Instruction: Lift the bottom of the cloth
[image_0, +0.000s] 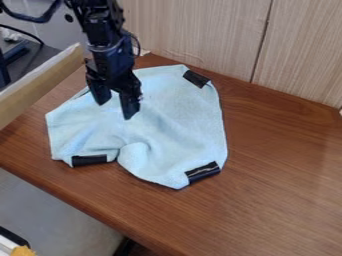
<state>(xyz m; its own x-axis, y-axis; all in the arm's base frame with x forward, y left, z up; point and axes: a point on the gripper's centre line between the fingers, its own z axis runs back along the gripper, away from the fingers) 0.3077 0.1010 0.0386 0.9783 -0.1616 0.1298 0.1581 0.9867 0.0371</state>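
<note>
In the camera view, the cloth lies on the brown wooden worktop, left of the middle and near the back, with its upper edge close to the pale wood-grain panel behind. It is light blue and soft-looking, spread out but not flat, its outline uneven. Black patches mark three of its corners: one at the upper right, one at the lower right, which carries a thin pale line, and one at the lower left. Between the two lower patches the bottom edge draws inward to a notch, and just right of that notch the fabric puffs up in a rounded fold, with shallow creases running up from it. The pincer points down over the upper left part of the cloth, its two fingers spread wide with blue fabric showing between them; the tips look close to the surface, though whether they touch it is hard to judge from this angle. The black arm comes in from the top edge and hides some of the cloth's upper left side. At the left, a tan board with a whitish top edge slants beside the worktop, a black cable behind it.
</note>
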